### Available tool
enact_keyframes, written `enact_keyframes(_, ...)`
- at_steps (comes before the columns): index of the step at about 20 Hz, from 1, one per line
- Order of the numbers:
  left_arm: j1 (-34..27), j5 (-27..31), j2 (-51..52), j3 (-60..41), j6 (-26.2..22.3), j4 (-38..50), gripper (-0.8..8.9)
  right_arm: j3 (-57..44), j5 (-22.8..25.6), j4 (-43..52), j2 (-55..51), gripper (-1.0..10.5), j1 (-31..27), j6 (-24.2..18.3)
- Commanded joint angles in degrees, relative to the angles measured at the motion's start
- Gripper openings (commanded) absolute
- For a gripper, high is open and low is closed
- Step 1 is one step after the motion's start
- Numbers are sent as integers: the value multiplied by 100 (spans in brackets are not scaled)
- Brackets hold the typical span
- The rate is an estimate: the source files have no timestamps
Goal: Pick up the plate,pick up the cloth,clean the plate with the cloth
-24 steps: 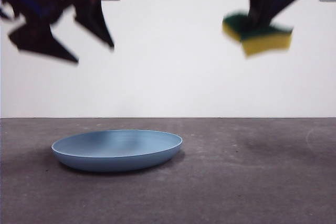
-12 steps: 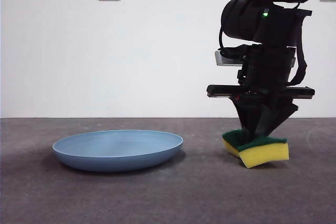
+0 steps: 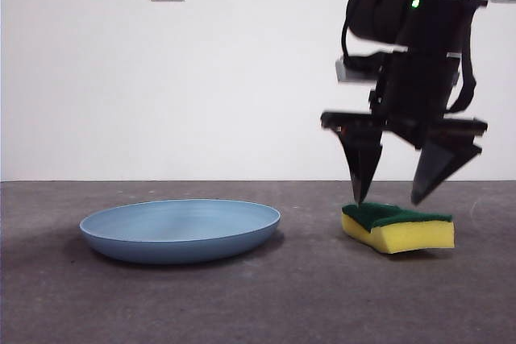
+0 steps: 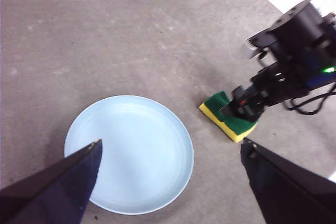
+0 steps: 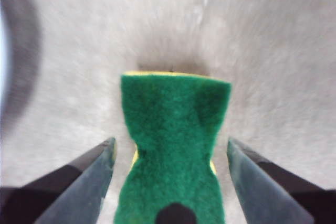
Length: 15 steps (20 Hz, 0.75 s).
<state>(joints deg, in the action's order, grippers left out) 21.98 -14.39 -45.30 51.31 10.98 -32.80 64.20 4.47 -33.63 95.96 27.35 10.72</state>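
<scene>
Grey surface (image 3: 266,304) carries my plate (image 3: 180,230), sponge (image 3: 397,227) at its 3 o'clock. Right end effector (image 3: 391,199) hovers released over the sponge; the front view shows only a tip of my left end effector (image 4: 170,177), also released.

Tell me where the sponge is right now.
In the front view the sponge lies flat on the table, right of the plate, directly beneath the open right gripper.
</scene>
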Motion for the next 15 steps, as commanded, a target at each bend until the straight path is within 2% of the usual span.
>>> enact_keyframes(1, 15, 179, -61, -20, -127, 15, 440, -59, -9, -52, -315, 347, 4, 35)
enact_keyframes(4, 15, 345, -107, -20, -243, 22, 439, -59, -9, -232, -863, 338, 9, 33)
enact_keyframes(5, 15, 455, -109, -20, -284, 26, 434, -59, -15, -293, -1084, 265, 9, 9)
enact_keyframes(6, 15, 595, -109, -20, -380, 52, 406, -59, -72, -339, -1327, 120, 13, -61)
enact_keyframes(7, 15, 717, -109, -20, -417, 63, 294, -59, -238, -345, -1572, -13, 15, -146)
enact_keyframes(9, 15, 728, -109, -20, -697, 63, -31, -59, -533, -343, -2063, -9, 15, -186)
enact_keyframes(13, 15, 839, -92, -20, -857, 184, -8, -61, -562, -328, -3077, -10, 157, -426)
enact_keyframes(15, 17, 841, 11, -46, -946, 291, -8, -131, -267, -184, -3552, -10, 341, -459)
